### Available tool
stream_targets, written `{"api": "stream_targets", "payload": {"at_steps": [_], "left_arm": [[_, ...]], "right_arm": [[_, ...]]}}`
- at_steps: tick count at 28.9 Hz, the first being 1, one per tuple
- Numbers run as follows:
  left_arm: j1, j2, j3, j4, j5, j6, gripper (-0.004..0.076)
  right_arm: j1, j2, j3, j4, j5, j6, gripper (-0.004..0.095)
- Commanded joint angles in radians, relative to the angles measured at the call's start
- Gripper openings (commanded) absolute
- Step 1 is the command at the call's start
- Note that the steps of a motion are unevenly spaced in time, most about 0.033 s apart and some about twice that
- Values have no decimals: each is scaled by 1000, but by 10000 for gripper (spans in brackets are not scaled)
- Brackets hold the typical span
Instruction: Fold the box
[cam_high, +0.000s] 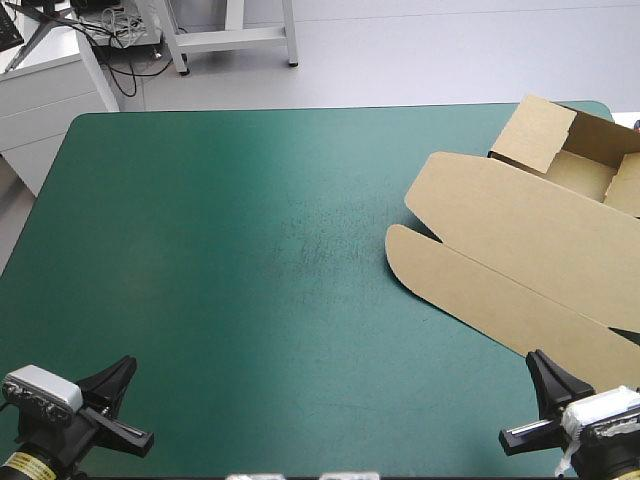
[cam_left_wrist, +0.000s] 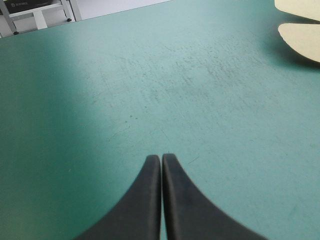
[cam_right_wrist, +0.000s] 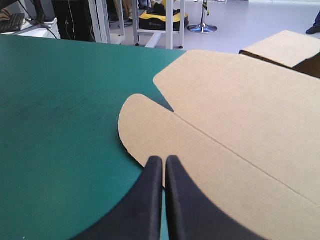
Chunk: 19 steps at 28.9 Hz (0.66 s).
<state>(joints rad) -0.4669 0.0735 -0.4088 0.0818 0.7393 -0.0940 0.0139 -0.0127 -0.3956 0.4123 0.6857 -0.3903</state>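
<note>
The brown box lies at the table's right side, an open tray with raised walls at the far right corner and its lid spread flat toward the middle. My right gripper is shut at the near right, its tips at the rounded front flap of the lid, holding nothing. Near the front left corner my left gripper is shut over bare teal-green cover, far from the box. In the left wrist view only the flap's edge shows, well ahead of the shut left gripper.
The teal-green table stretches wide between the two grippers and out to its far edge. The box's tray reaches the far right corner, partly past the picture's side.
</note>
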Motion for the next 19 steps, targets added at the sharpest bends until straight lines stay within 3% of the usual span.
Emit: {"api": "stream_targets", "payload": {"at_steps": [1,19], "left_arm": [[-1,13,-23,0,-59,3,-10],[-1,13,-23,6,-58,5,-10]], "right_arm": [[4,-23,-16,10,-39,7,-1],[4,-23,-16,-21,-36,34,-1]]}}
